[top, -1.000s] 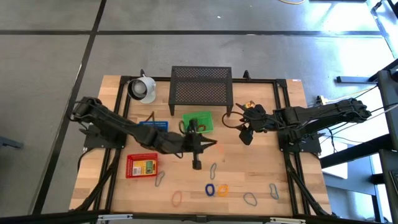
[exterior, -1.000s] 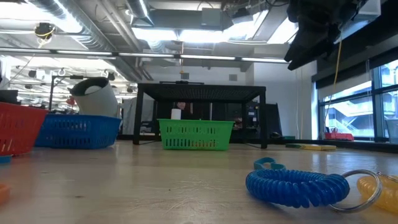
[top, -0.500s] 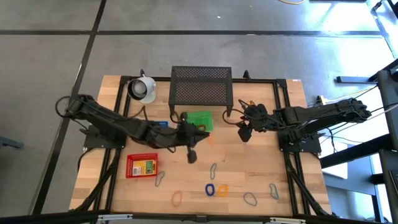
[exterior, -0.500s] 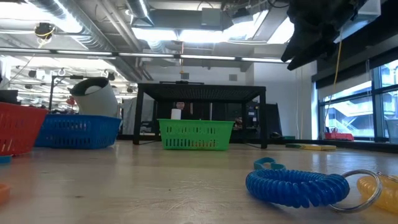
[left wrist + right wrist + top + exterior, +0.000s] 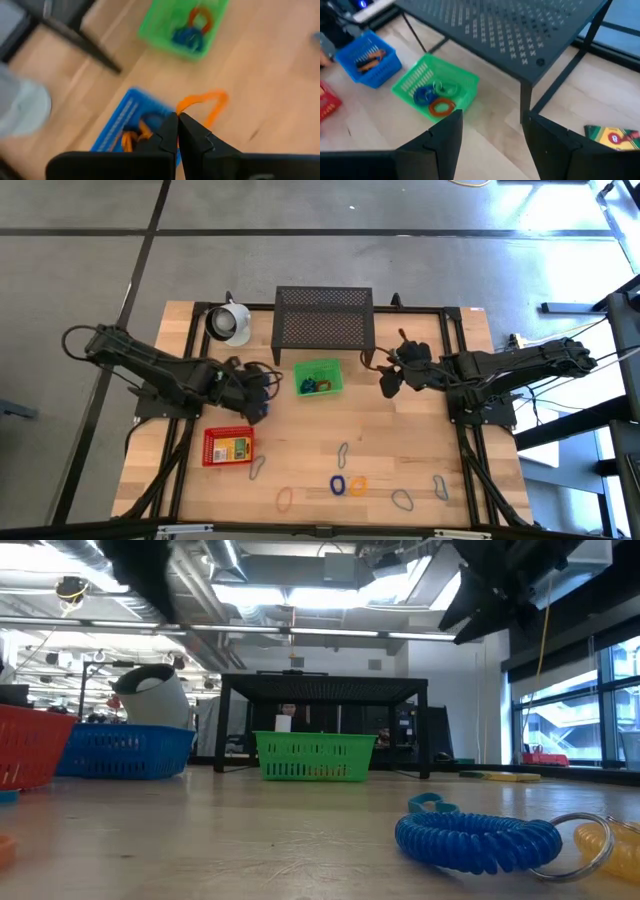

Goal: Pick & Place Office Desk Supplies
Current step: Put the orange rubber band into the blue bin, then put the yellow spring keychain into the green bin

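Above the blue basket (image 5: 131,120), at nine o'clock from the green basket (image 5: 319,376), the left gripper (image 5: 177,131) is pinched closed on an orange rubber band (image 5: 202,104). It hangs limp and light (best held by one strand). Right gripper (image 5: 492,131) waits, fingers spread, empty.

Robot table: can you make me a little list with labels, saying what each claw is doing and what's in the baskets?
left gripper: shut on an orange band, above the blue basket
right gripper: open, empty, beside the mesh stand
green basket: blue, green and orange loops
blue basket: orange items
red basket: a yellow box
front of table: loose loops
white cup: left of the stand
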